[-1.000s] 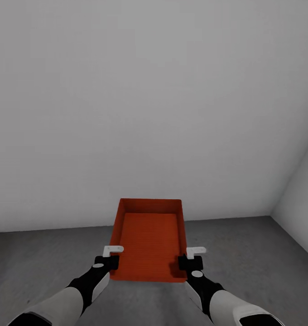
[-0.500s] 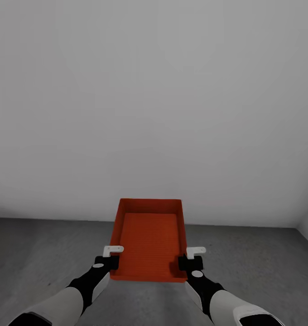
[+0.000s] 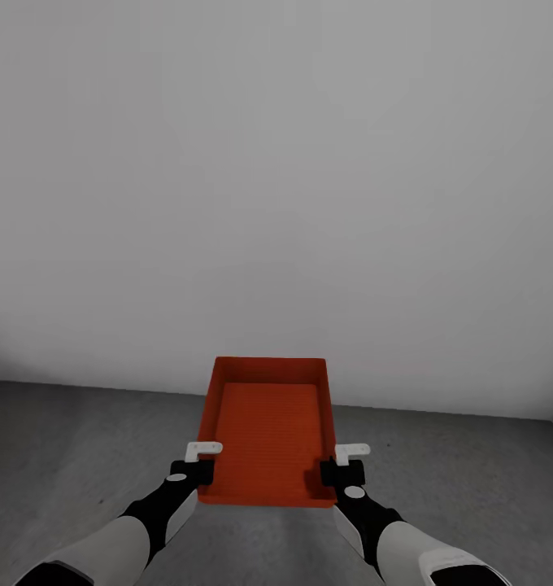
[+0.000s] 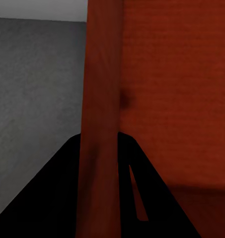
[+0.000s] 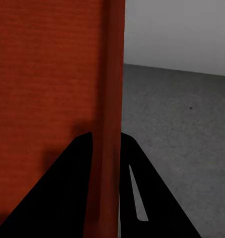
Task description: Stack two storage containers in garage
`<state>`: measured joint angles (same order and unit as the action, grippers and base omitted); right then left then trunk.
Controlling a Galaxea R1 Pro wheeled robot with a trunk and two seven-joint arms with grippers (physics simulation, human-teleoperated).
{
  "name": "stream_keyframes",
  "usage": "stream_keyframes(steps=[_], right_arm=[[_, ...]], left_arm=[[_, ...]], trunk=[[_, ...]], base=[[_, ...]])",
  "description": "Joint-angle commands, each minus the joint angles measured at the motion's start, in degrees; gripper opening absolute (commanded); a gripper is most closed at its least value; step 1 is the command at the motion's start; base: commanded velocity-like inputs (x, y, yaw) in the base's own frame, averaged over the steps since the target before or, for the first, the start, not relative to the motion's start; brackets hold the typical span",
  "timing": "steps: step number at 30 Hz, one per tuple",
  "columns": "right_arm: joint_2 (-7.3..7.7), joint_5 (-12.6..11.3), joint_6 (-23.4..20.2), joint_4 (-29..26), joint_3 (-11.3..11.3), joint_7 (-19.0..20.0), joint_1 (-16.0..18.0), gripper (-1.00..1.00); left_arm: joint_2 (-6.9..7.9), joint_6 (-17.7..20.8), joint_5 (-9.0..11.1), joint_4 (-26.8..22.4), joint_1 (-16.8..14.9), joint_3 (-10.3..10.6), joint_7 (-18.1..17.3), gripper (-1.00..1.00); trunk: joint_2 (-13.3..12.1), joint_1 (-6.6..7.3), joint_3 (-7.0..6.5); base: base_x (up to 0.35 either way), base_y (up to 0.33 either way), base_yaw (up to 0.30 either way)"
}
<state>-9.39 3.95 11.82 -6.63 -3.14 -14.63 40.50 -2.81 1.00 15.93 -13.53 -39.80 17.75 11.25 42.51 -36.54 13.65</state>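
A plain white-grey wall (image 3: 276, 179) takes up most of the head view, meeting the dark grey concrete floor (image 3: 472, 488) of the garage in a line that runs behind the robot's load. Held out in front of the robot, above that floor and between the two arms, is one orange-red storage container (image 3: 268, 431), open side up and nothing inside it, its long axis pointing away from the robot toward the wall. The left gripper (image 3: 193, 470) is clamped on the container's left side wall near the near corner; in the left wrist view its dark fingers (image 4: 62, 198) straddle the upright orange wall closely, pinching it. The right gripper (image 3: 342, 472) grips the right side wall the same way, its fingers (image 5: 67, 188) closed tight either side of the rim.
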Motion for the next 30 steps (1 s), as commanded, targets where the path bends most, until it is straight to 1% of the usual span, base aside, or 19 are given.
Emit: stream_keyframes(steps=[1,2,30], right_arm=[[0.01,-0.08,0.22,0.12,0.86,-0.75,0.04,-1.0],[0.0,-0.08,0.22,0.12,0.86,-0.75,0.04,-1.0],[0.03,-0.08,0.24,0.12,0.86,-0.78,0.03,-1.0]], left_arm=[[-0.36,0.14,0.15,-0.18,-0.07,-1.84,0.62,-1.0],[-0.36,0.14,0.15,-0.18,-0.08,-1.84,0.62,-1.0],[-0.39,0.14,0.15,-0.18,-0.06,-1.84,0.62,-1.0]], trunk=[[0.06,-0.01,0.08],[0.06,-0.01,0.08],[11.29,-6.16,5.1]], base=[[0.0,0.0,0.0],[0.0,0.0,0.0],[0.0,0.0,0.0]])
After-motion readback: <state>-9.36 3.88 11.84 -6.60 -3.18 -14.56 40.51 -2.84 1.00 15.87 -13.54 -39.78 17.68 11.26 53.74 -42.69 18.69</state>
